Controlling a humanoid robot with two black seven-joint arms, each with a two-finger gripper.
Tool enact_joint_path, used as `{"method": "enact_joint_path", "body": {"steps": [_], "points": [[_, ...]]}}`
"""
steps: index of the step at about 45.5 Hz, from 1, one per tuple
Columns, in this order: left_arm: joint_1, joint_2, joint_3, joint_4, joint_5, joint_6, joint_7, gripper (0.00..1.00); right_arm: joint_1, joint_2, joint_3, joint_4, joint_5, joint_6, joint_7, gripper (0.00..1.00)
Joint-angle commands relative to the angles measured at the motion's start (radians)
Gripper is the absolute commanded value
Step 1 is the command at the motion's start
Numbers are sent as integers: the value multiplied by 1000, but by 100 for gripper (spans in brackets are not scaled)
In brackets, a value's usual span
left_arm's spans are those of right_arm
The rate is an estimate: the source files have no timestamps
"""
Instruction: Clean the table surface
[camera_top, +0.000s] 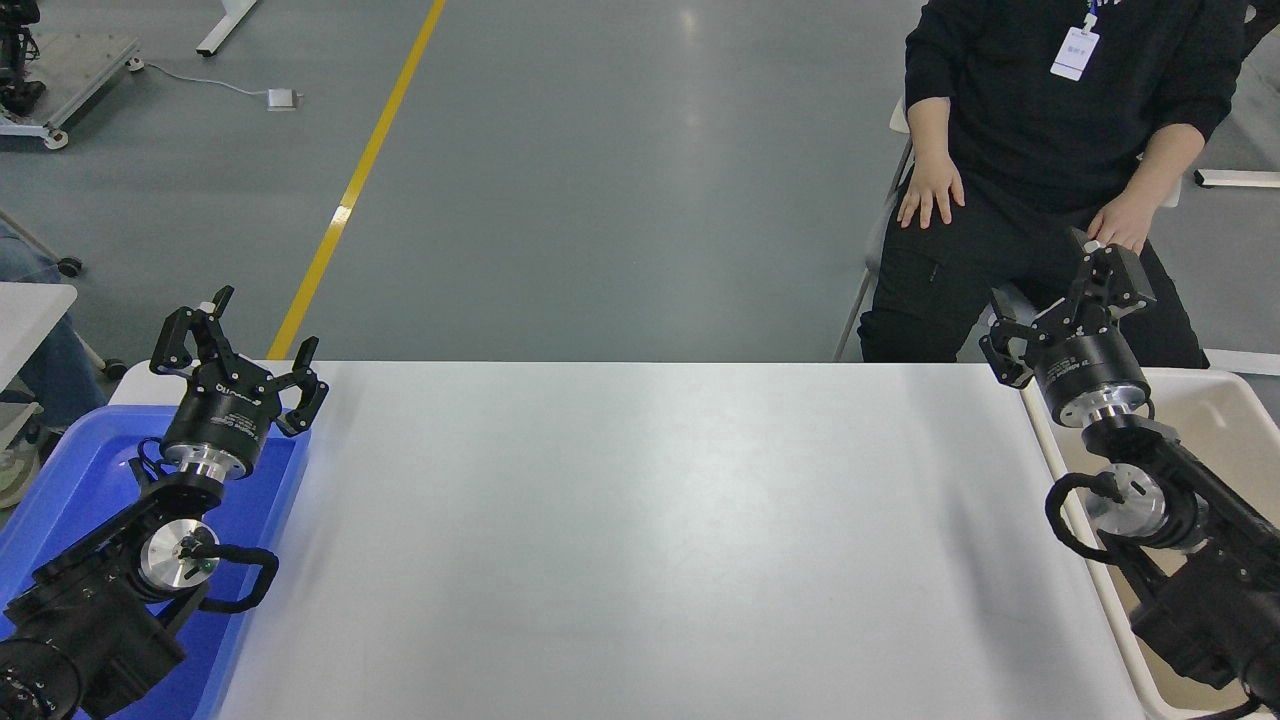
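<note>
Tabletop (640, 540), white and long from left to right, lies down-left of the right gripper (1065, 300), fingers apart above its far right corner, slightly farther than the left gripper (235, 335), also spread.

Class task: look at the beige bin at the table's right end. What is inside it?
The beige bin shows only bare floor where visible. The right arm covers much of it, so that part cannot be checked.

No text can be read; the lettering on the left end effector (238, 345) is too small.
</note>
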Motion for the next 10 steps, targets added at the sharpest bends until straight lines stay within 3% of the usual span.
{"method": "enact_joint_path", "body": {"steps": [1, 10], "points": [[0, 1, 0, 1, 0, 0, 0, 100, -15, 14, 4, 1, 1, 2, 3, 98], [0, 0, 0, 0, 0, 0, 0, 100, -16, 14, 2, -2, 1, 3, 3, 98]]}}
